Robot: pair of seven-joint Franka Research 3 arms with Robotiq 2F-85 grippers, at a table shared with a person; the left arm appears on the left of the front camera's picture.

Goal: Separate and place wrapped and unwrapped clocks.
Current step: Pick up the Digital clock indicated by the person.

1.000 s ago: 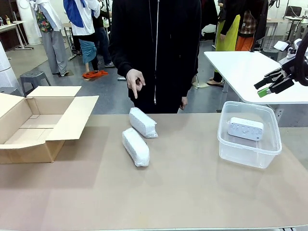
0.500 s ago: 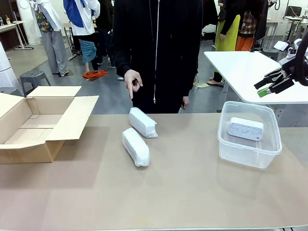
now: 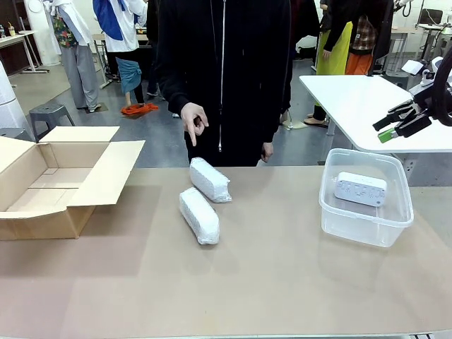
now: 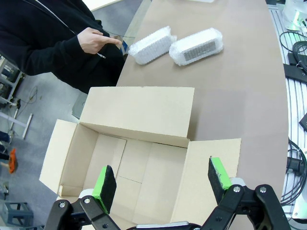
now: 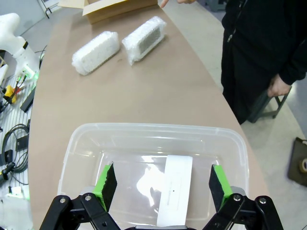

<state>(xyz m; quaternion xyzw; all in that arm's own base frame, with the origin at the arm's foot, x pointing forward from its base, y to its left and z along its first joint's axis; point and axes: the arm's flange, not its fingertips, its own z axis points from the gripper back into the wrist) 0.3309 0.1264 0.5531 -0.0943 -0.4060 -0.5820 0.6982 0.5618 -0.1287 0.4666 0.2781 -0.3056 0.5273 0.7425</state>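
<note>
Clear tub (image 3: pixel 365 232) holds smooth bare clock (image 3: pixel 361 188), crinkly wrapped clocks (image 3: pixel 199 215) outside; left end effector (image 4: pixel 160 178), right end effector (image 5: pixel 161 179) apart

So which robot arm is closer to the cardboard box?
Left. The left end effector hovers over the cardboard box; the right end effector hangs over the clear tub, far from the box.

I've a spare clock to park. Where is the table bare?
Bare: the near strip of the table, and the stretch between the wrapped clocks and the clear tub. Tighter: between the cardboard box and the clocks, and under the person's hand.
</note>
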